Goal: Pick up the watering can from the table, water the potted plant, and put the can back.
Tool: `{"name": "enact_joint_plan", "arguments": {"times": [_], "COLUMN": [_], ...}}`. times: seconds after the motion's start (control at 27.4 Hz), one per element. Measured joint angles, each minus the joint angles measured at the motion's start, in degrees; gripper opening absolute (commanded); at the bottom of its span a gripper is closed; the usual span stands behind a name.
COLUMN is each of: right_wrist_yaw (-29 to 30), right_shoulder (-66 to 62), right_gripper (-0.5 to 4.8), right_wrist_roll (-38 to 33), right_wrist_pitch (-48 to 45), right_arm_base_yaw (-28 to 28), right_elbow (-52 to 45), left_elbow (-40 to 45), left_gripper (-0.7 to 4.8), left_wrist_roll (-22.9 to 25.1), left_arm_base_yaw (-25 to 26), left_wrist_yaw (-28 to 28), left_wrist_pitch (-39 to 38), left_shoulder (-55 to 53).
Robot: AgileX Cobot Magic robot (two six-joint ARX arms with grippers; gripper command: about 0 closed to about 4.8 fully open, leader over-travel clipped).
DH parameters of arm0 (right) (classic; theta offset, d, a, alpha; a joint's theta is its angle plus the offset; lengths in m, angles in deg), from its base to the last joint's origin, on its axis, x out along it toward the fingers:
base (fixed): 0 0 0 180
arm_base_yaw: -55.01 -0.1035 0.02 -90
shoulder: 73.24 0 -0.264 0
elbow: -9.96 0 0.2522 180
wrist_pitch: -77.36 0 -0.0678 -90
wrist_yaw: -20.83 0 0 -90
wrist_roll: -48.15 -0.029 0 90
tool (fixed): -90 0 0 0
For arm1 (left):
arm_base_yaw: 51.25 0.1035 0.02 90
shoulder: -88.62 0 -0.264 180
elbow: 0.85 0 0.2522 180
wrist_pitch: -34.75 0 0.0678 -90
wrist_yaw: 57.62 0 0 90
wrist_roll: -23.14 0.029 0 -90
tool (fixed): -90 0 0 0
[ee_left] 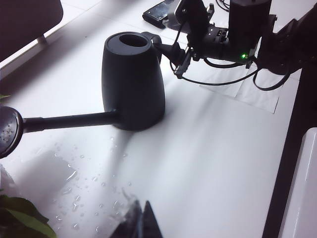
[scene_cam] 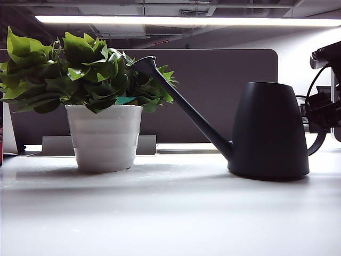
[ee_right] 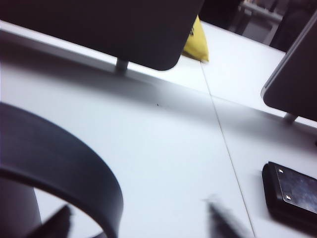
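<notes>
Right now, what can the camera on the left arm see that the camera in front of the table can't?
Only the left wrist view shows the water drops on the table, the phone and the can's open top. Only the exterior view shows the white pot and the ceiling light. Both show the watering can standing on the table, with the right hand open at its handle.

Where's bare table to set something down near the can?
Free: the table in front of the potted plant and watering can, and between them under the spout. Crowded: right of the can, where the right gripper sits open at the handle. Left gripper hovers over wet tabletop.
</notes>
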Motion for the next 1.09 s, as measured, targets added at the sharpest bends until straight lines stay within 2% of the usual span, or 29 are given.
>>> {"name": "enact_joint_plan", "arguments": {"times": [0.04, 0.07, 0.11, 0.15, 0.29, 0.4, 0.44, 0.47, 0.55, 0.69, 0.84, 0.91, 0.98, 1.09], "right_wrist_yaw": [-1.03, -1.49, -1.86, -1.86, -1.53, 1.09, 1.75, 2.45, 2.71, 2.69, 2.12, 1.40, 0.68, 0.33], "right_shoulder": [2.49, 4.02, 8.13, 10.54, 26.56, 41.20, 44.52, 50.03, 57.00, 68.78, 81.48, 85.96, 90.53, 90.18], "right_gripper": [3.38, 2.52, 1.49, -0.16, -0.05, -0.05, -0.05, -0.05, -0.05, -0.05, -0.05, -0.05, -0.05, -0.05], "right_wrist_roll": [-0.15, -0.11, -0.11, -0.20, -1.73, -8.76, -10.43, -12.46, -13.64, -17.88, -20.83, -21.05, -21.09, -21.42], "right_wrist_pitch": [3.98, 6.21, 11.89, 15.43, 34.84, 45.42, 47.52, 50.80, 56.50, 59.41, 59.43, 59.84, 59.45, 60.08], "right_arm_base_yaw": [0.00, 0.00, 0.00, 0.00, -0.55, -1.20, -1.46, -2.19, -3.65, -6.23, -8.22, -8.31, -8.33, -8.52], "right_elbow": [-0.02, -0.02, 0.00, 0.02, -0.02, 0.00, 0.00, 0.00, -0.28, -7.52, -16.00, -19.10, -22.10, -24.17], "left_elbow": [0.00, 0.00, 0.00, 0.00, 0.00, 0.46, 1.11, 3.78, 9.73, 27.58, 41.81, 47.01, 51.47, 56.85], "left_gripper": [-0.05, -0.05, -0.05, -0.05, -0.05, -0.05, -0.05, -0.05, -0.05, -0.05, -0.05, -0.05, -0.05, -0.05], "left_wrist_roll": [0.00, 0.00, 0.00, 0.00, -3.23, -5.88, -7.50, -10.67, -13.99, -22.58, -28.70, -29.66, -29.73, -31.02], "left_arm_base_yaw": [0.00, 0.00, 0.00, 0.00, 0.00, -0.02, -0.02, 0.02, 0.00, -0.02, -0.02, 0.00, -0.02, -0.02], "left_wrist_yaw": [0.00, 0.04, 0.83, 1.57, 5.57, 7.48, 8.74, 10.16, 10.54, 10.47, 12.57, 12.74, 13.16, 13.73], "left_wrist_pitch": [0.00, -0.02, -0.02, 0.00, -0.55, -4.59, -4.07, -1.20, 4.39, 16.85, 26.25, 33.38, 37.27, 40.44], "left_shoulder": [0.07, 0.26, 0.90, 1.31, 4.22, 8.20, 9.64, 13.16, 18.95, 33.16, 41.11, 42.07, 42.07, 42.23]}}
